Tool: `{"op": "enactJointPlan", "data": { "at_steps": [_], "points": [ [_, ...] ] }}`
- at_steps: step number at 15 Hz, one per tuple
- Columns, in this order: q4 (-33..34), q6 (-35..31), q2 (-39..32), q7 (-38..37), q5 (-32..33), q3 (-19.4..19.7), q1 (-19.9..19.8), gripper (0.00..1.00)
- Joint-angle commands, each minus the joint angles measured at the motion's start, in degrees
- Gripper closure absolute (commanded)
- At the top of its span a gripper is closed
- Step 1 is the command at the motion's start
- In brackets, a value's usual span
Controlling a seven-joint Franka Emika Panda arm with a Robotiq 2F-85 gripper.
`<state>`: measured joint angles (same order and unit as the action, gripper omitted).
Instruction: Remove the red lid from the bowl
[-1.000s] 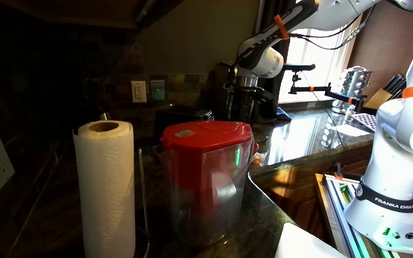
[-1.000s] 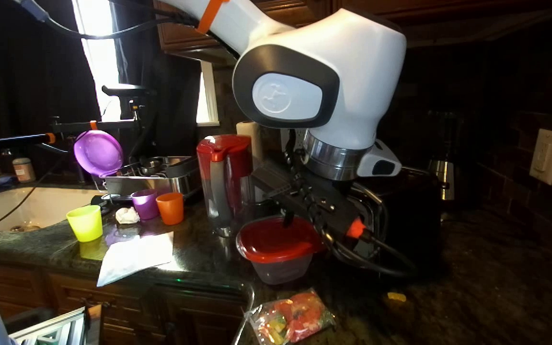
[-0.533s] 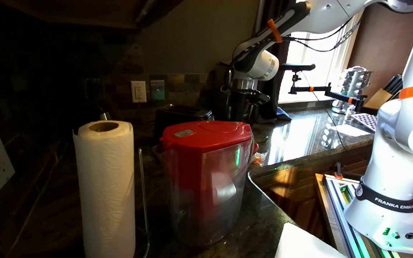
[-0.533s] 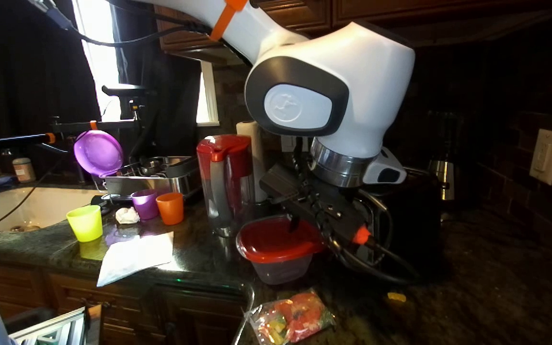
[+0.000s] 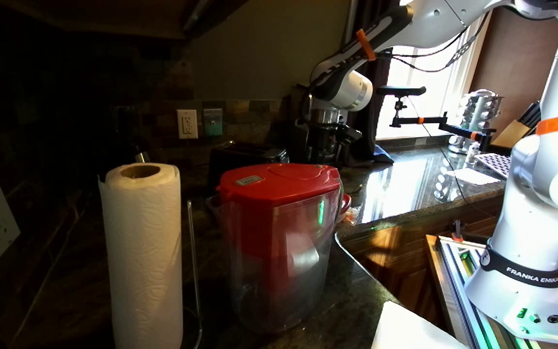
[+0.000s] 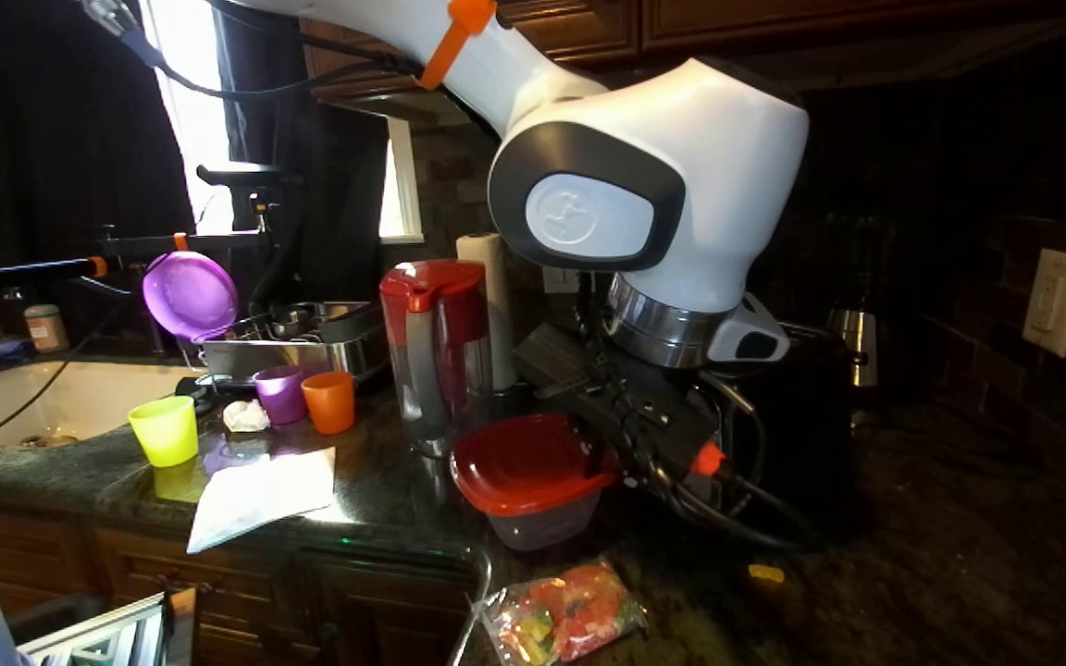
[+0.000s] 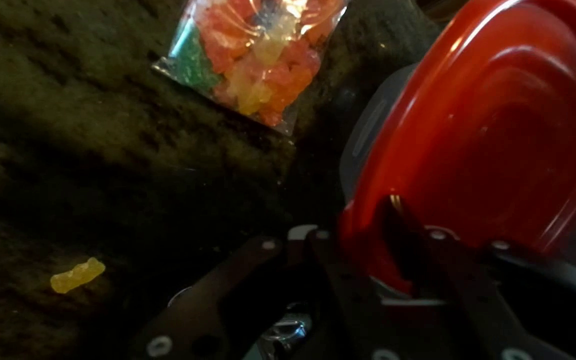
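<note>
The red lid (image 6: 519,467) sits, slightly tilted, on the clear plastic bowl (image 6: 542,527) in an exterior view. Its glossy top (image 7: 493,150) fills the right of the wrist view, with a bit of bowl wall (image 7: 368,125) below its rim. My gripper (image 7: 365,215) is at the lid's near corner, that corner lying between the fingers. One dark finger (image 7: 400,240) lies over the lid's top; the opposite fingertip is hidden behind the rim. The jaws stand partly closed, and whether they clamp the lid is too dark to see.
A red-topped pitcher (image 6: 436,305) stands close beside the bowl, a paper towel roll (image 5: 143,257) behind it. The black toaster (image 6: 801,416) is right next to my gripper. A candy bag (image 6: 565,610) and a yellow gummy (image 7: 78,275) lie nearby. Cups (image 6: 329,402) stand farther off.
My arm has come down and shifted towards the toaster. The jaws have come closer together. The lid has moved a little towards the pitcher and tilted on the bowl.
</note>
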<state>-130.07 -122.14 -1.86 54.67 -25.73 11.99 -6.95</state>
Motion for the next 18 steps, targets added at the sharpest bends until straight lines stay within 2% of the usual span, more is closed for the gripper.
{"op": "enactJointPlan", "data": {
  "at_steps": [1, 2, 3, 6, 13, 18],
  "points": [
    [1.0, 0.5, -1.1, 0.8, -0.9, -1.1, -1.4, 0.99],
    [1.1, 0.5, -1.1, 0.9, -0.9, -1.2, -1.5, 0.99],
    [1.2, 0.5, -1.1, 0.8, -0.8, -1.2, -1.6, 0.95],
    [1.4, 0.9, -1.1, 0.7, -1.0, -1.3, -1.7, 0.95],
    [4.7, 13.3, -0.5, 4.5, -6.8, -0.7, -3.1, 0.95],
    [6.5, 17.4, 0.6, 5.1, -6.4, -0.4, -4.2, 0.95]
  ]
}}
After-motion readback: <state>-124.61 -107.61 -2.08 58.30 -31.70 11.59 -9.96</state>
